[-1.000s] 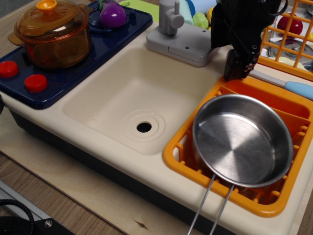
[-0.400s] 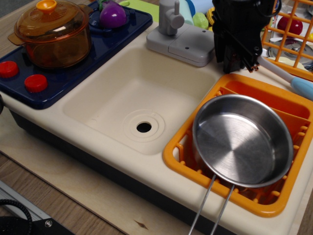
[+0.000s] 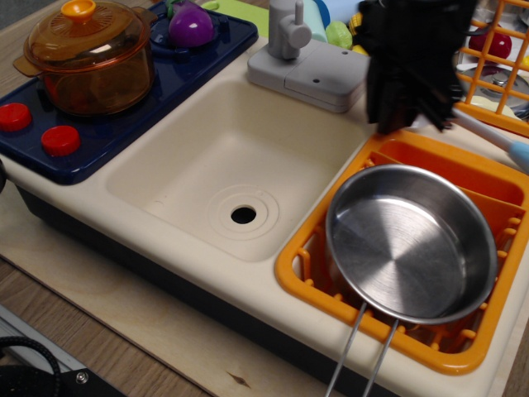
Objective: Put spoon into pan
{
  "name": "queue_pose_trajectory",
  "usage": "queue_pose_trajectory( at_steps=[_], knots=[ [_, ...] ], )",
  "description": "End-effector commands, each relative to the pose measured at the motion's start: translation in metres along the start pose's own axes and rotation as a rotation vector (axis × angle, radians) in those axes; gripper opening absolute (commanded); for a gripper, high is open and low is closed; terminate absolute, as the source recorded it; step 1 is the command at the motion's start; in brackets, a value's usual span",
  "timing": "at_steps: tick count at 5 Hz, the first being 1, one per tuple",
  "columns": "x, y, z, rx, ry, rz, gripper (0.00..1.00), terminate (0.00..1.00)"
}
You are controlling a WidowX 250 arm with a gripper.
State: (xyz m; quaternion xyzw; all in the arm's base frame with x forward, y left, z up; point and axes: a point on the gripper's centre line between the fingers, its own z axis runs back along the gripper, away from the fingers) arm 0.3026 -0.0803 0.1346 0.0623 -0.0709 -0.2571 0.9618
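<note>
Black gripper (image 3: 411, 112) above rack rear edge, closed on spoon (image 3: 488, 135), blue handle end out right; pan (image 3: 411, 241) in orange rack (image 3: 291, 265), empty

Your open room is the sink basin (image 3: 223, 165), bare down to the drain, and the pan (image 3: 411, 241), whose inside is clear from above. The orange rack (image 3: 488, 186) walls the pan in on all sides; its wire handles stick out toward the front edge. The black gripper (image 3: 411, 116) blocks the rack's back left corner, with the spoon (image 3: 494, 141) slanting past it. The faucet (image 3: 289, 33) stands behind the sink. The orange pot (image 3: 87, 54) occupies the stove at left.
</note>
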Motion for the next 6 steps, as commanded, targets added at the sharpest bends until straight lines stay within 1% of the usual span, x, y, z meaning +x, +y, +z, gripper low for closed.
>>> queue_pose_trajectory(
  at_steps=[1,2,3,4,5,6],
  knots=[
    [-0.002,-0.013,0.064,0.092,-0.039,0.061,0.0,0.0],
    [-0.012,-0.026,0.078,0.122,-0.01,0.091,0.0,0.0],
    [-0.038,-0.034,0.083,0.178,0.008,0.098,0.0,0.0],
    [-0.052,-0.044,0.083,0.105,-0.003,0.167,0.0,0.0],
    [-0.064,-0.063,0.067,0.097,-0.017,0.2,0.0,0.0],
    [-0.076,-0.06,0.056,0.06,-0.05,0.217,1.0,1.0]
  ],
)
